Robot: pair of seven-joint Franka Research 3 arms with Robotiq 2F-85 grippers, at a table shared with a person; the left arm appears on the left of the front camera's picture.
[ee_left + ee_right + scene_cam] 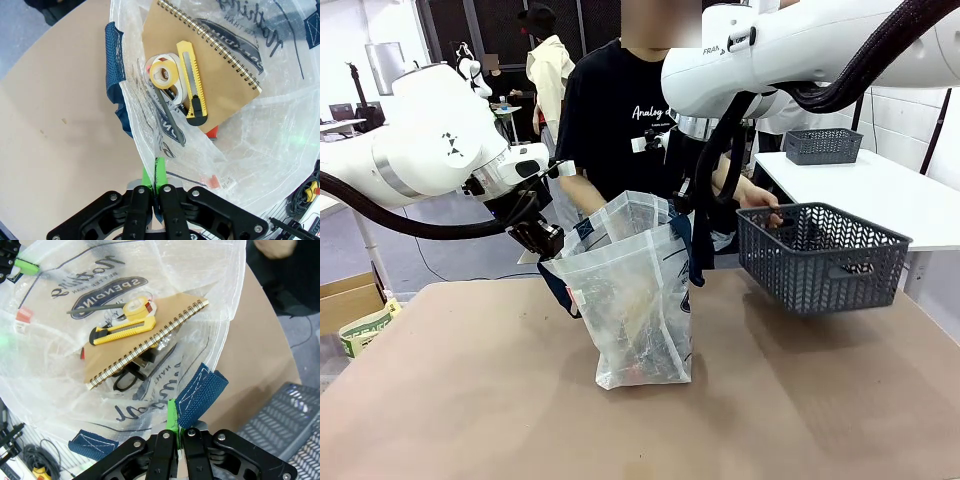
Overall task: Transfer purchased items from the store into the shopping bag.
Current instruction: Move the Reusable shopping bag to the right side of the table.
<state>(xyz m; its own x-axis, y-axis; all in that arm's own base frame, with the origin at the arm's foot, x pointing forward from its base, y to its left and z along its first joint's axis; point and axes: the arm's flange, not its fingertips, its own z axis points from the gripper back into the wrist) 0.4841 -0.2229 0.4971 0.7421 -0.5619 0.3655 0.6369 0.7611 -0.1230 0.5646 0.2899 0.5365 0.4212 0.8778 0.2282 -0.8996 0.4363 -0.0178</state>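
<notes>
Shopping bag (635, 300), grey basket (820, 255) (person (615, 110) behind)

Translucent shopping bag (635, 300), upright and open, holding spiral notebook (210, 65), yellow knife (192, 82), tape roll (165, 72); grey lattice basket (820, 255) just beside it.

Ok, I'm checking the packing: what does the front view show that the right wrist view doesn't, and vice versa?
Front view: a person's hand on the far rim of the basket, and the bag standing upright. Right wrist view: a notebook, yellow knife, tape roll and scissors inside, with the right pincer shut on its rim. Both: the bag and the basket.
</notes>
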